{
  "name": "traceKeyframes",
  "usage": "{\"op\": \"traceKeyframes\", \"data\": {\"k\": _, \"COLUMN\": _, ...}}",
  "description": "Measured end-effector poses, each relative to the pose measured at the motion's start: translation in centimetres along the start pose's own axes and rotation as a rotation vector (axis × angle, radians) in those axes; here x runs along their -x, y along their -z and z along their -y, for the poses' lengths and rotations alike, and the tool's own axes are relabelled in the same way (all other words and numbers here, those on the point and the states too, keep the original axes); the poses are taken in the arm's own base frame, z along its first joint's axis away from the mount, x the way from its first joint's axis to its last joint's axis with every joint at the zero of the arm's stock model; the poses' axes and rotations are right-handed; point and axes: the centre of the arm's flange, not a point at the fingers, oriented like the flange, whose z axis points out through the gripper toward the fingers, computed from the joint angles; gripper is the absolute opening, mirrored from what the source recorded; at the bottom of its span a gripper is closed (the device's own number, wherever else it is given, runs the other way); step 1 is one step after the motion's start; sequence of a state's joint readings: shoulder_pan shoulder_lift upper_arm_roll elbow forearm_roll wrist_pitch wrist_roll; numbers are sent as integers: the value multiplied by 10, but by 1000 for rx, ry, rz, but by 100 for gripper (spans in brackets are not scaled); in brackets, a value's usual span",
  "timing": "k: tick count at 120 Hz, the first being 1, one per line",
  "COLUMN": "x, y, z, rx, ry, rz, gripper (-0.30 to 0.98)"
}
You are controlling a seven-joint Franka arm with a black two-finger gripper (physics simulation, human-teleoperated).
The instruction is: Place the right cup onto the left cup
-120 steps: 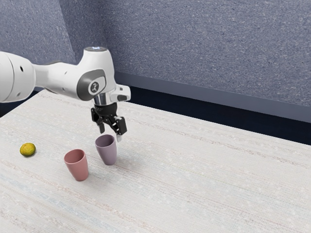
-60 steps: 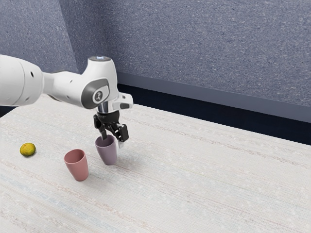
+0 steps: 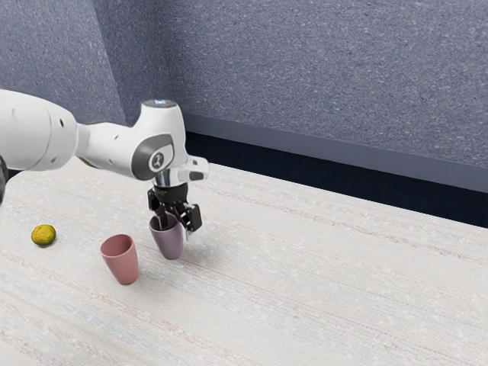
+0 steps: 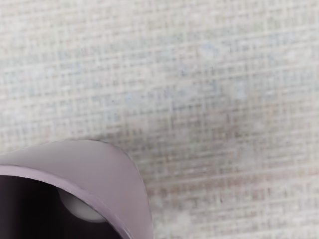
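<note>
Surroundings: a yellow citrus-like fruit [image 3: 43, 235] rests at the far left of the exterior frame, well apart from both cups, on a pale, striped woven tabletop [image 3: 320, 290]. A speckled grey-blue wall [image 3: 305, 76] rises behind. The pink cup [image 3: 124, 263] stands upright in the lower left of the frame, near the mauve cup [image 3: 169, 244] and a little lower in the frame. The white arm [image 3: 107, 146] enters from the upper left and passes over the area behind the pink cup.

Obstruction: the rim of the mauve cup lies between the fingers, so its wall limits their path. In the wrist view the cup's mauve outer side, rim and dark interior are visible, with a pale rounded patch [image 4: 82, 208] inside; its nature cannot be determined.

Gripper: the black gripper [image 3: 176, 230] is at the mauve cup's mouth, left of the frame's centre. Its fingers [image 3: 194, 219] stand wide, one within the mouth and one outside the wall. No closure on the wall is observed.

Task item: the mauve cup stands upright on the tabletop, apart from the pink cup.

Change: against both earlier exterior frames, the gripper is lower, with one finger deeper in the mouth. Both cups and the fruit hold their former positions.
</note>
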State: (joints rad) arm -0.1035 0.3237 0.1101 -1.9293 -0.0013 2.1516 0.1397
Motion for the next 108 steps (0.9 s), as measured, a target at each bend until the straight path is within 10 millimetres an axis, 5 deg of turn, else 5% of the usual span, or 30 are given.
{"op": "traceKeyframes", "data": {"k": 81, "x": -1, "y": -3, "z": 0, "rx": 11, "ry": 14, "rz": 1, "gripper": 5}}
{"op": "traceKeyframes", "data": {"k": 108, "x": 0, "y": -2, "z": 2, "rx": 6, "ry": 16, "rz": 0, "gripper": -6}}
